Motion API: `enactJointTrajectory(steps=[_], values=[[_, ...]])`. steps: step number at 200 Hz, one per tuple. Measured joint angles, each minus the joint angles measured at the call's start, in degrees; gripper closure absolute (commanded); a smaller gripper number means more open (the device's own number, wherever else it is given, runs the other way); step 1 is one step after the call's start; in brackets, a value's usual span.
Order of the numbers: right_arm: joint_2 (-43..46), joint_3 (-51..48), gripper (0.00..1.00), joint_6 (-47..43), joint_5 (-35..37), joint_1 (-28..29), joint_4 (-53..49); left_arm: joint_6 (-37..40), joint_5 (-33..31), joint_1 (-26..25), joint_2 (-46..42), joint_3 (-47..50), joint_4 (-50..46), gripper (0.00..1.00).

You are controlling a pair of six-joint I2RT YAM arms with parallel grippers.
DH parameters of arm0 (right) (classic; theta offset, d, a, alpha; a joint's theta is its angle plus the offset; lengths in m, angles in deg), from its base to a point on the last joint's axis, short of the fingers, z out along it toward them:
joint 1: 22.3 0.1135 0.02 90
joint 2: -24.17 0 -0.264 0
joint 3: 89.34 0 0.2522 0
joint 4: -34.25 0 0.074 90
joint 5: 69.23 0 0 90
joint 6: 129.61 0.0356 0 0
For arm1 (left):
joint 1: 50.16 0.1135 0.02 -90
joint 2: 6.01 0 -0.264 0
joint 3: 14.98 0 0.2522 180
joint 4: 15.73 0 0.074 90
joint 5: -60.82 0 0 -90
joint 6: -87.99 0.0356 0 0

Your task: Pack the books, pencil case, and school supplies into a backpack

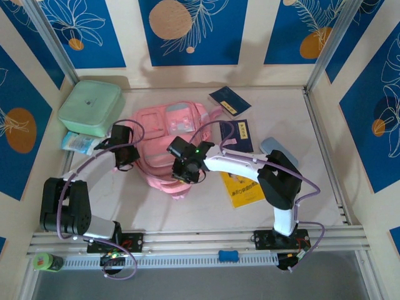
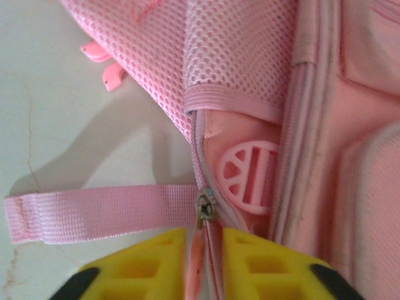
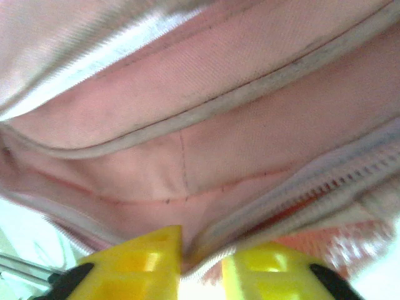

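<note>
The step in hand, as I judge it, is to open the pink backpack (image 1: pixel 165 128) so that the things can go in. It lies flat in the middle of the table (image 1: pixel 187 219).

To do this well, one gripper should hold the rim firm while the other draws the zipper pull (image 2: pixel 195 262) along the line of the track, not sideways. Otherwise the slider (image 2: pixel 205 209) may jam or the soft bag may slide. The loose strap (image 2: pixel 100 214) lies just left of the slider and should stay out of the track.

The left gripper (image 2: pixel 205 240) is at the left side of the bag. Its yellow fingers stand narrowly apart with the pull between them. Whether the pads press the pull, I cannot tell.

The right gripper (image 3: pixel 201 240) is at the near edge of the bag. The fabric rim is in its narrow gap, with the lining (image 3: pixel 206 169) and the zipper teeth (image 3: pixel 350 172) just beyond. Here too I cannot tell if it grips or only touches.

In the top view the left arm is folded at the near left, and its left gripper (image 1: pixel 127 164) reaches toward the far right. The right arm stretches left from its base, passing above the yellow book (image 1: pixel 242 187), and its right gripper (image 1: pixel 186 175) points down at the bag.

The two navy books (image 1: pixel 229 100) lie to the right of the bag, not yet packed.
</note>
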Motion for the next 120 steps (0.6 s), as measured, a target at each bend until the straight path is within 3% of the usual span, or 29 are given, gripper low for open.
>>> enactJointTrajectory(steps=[23,57,88,120], values=[[5.0,-1.0,0.37,-3.3,1.7,0.4,-1.2,0.4,2.0,0.0,-4.8,0.0,-1.9,0.5],[17.5,-5.5,0.22,-9.5,4.2,-2.2,-4.7,-0.7,4.7,-3.3,-14.6,0.2,-5.1,0.41],[26.3,-13.0,0.1,-15.7,5.8,-13.0,-8.9,-5.8,5.6,-18.8,-22.0,1.3,-6.1,0.36],[32.2,-22.7,0.01,-21.8,4.1,-27.3,-11.3,-13.6,3.5,-35.7,-21.2,2.6,-4.1,0.32]])
